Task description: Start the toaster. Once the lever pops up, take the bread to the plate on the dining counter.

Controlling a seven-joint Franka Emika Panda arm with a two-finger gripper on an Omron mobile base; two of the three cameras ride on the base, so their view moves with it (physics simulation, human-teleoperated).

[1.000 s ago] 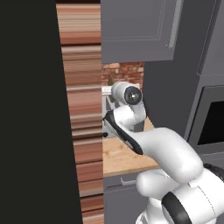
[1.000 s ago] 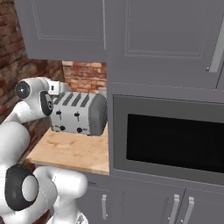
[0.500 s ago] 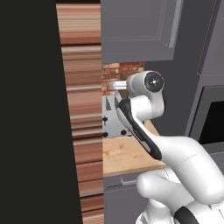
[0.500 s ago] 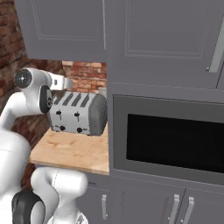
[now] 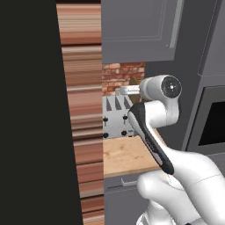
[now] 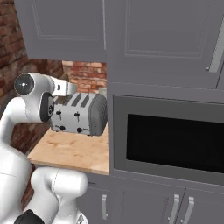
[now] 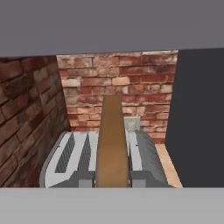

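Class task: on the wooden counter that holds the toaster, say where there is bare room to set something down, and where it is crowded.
Bare wood lies in front of the toaster, running to the counter front edge, with the brick wall on one side and the oven cabinet on the other. The back is crowded: the toaster fills it, under low cupboards, with the bread held above its slots.

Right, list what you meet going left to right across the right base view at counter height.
Brick wall → robot arm → toaster → microwave.
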